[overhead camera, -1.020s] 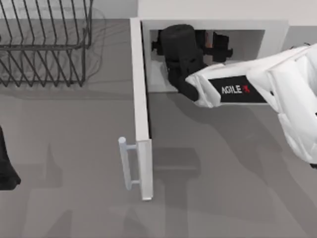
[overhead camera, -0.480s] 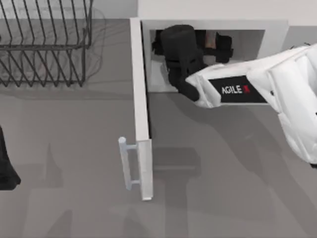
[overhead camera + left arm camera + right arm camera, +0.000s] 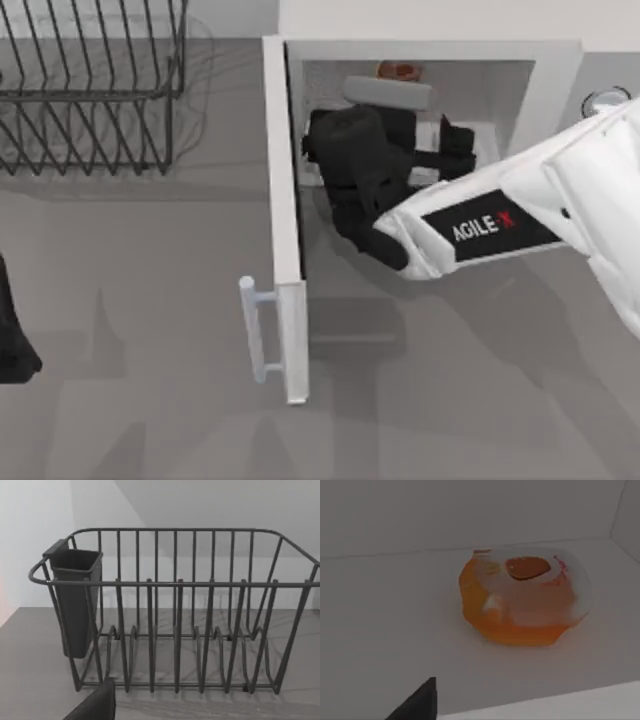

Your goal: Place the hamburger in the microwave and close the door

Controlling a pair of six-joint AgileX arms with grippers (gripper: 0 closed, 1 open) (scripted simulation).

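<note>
since the earlier frame, right gripper has drawn back toward the microwave mouth; whether its fingers are parted cannot be told. hamburger lies free on the cavity floor, top centre. door stands wide open. left gripper is parked at left edge.

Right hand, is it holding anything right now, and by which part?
Nothing is held. The small glossy orange hamburger lies free on the floor of the large white microwave, apart from the right hand.

Grey table: microwave, dish rack
</note>
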